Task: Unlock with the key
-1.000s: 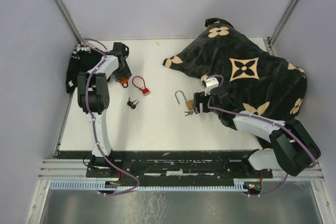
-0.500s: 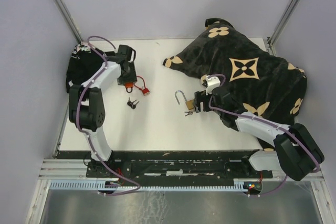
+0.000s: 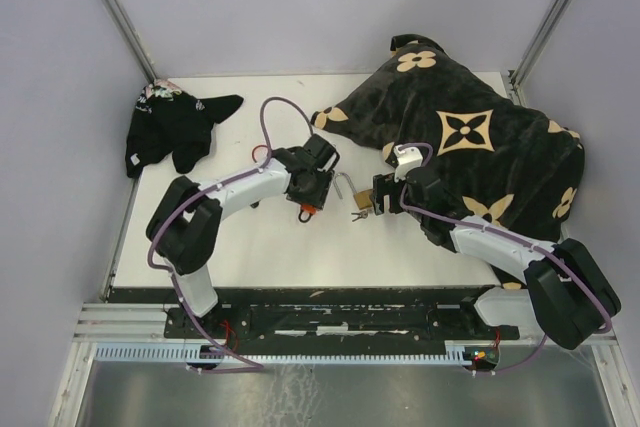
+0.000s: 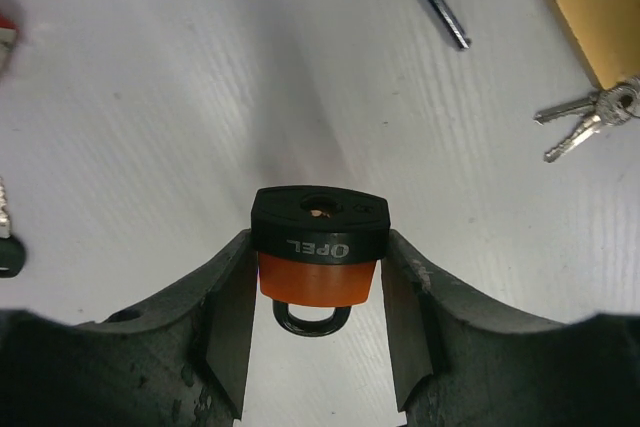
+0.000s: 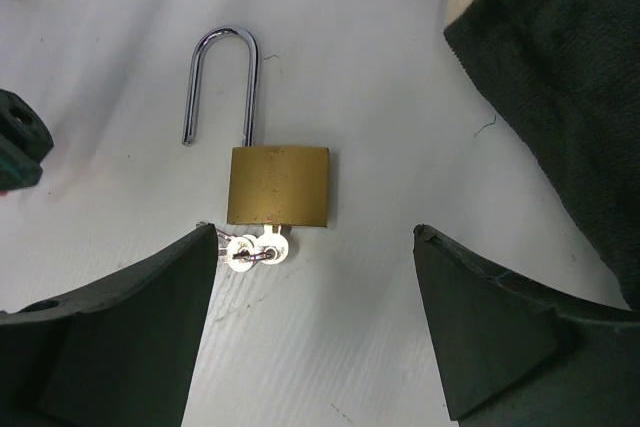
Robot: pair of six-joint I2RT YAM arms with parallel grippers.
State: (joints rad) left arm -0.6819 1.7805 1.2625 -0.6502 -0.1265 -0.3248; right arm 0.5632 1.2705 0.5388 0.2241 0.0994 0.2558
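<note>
1. Left claw (image 4: 318, 247): the jaws are partly open and clamped on a small black-and-orange block lettered OPEL (image 4: 318, 219). Both fingers (image 4: 232, 317) press flat on its sides. The black cap faces outward, and a black ring sits at the inner end, between the fingers.
2. In the top view this claw and its block sit over the white bench (image 3: 250, 247), just beside the padlock's shackle on the left.
3. Right claw (image 5: 315, 239): the jaws are wide apart and grip nothing. The gap between the fingers faces the key end of the rectangular brass padlock (image 5: 278, 185).
4. The padlock lies flat on the bench near its middle, between the two claws. It is close to the edge of the dark brown fabric bag with tan flower print (image 3: 480, 137).
5. Bright steel shackle (image 5: 220, 77): it is drawn up out of the body. One leg is seated and the other ends free, clear of the brass, so the lock is open.
6. Small silver keys (image 5: 255, 247): they bunch at the keyway end, and one appears to be seated in the lock. They lie just beside the tip of the finger on the left of the right wrist view. They do not touch it.
</note>
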